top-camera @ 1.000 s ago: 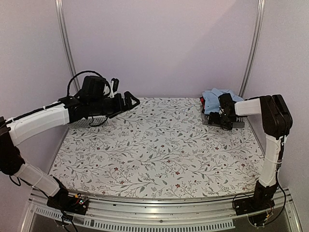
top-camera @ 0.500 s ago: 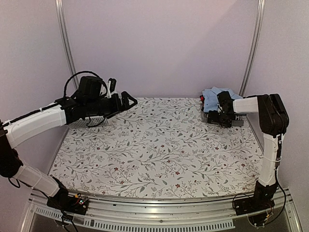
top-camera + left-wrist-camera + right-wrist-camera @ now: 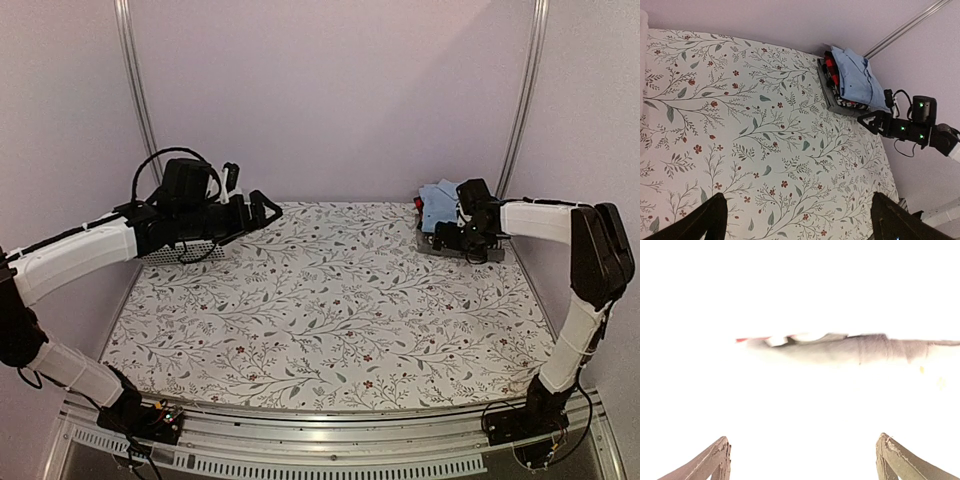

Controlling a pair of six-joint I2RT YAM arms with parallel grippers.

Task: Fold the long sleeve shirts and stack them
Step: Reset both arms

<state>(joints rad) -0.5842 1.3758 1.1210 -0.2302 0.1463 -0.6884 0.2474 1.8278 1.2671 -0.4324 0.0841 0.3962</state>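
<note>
In the upper right of the overhead view, the folded shirts sit as one stack on the floral tabletop (image 3: 320, 300). The light blue button-up (image 3: 857, 77) lies on top, the red-and-black plaid shirt (image 3: 831, 67) under it and the grey shirt (image 3: 826, 92) at the bottom.

Your main risk is at that stack. The right gripper (image 3: 446, 238) sits just beside its near edge, low to the table. Any push forward from here would likely shove the stack towards the back wall or skew the layers. If you close the fingers there, they could catch a single edge and pull a fold open. The right wrist view gives you little help. It is washed out to white, with the stack only a blurred band across the middle.

The right arm reaches in from the right edge with its forearm nearly level and its wrist turned towards the stack. Its fingertips (image 3: 715, 460) stand wide apart at the bottom of the wrist view, with nothing visible between them.

The left arm stretches across the upper left above the white lattice basket (image 3: 165, 252), well apart from the shirts. The left gripper (image 3: 799, 222) is spread wide too, and holds nothing.
</note>
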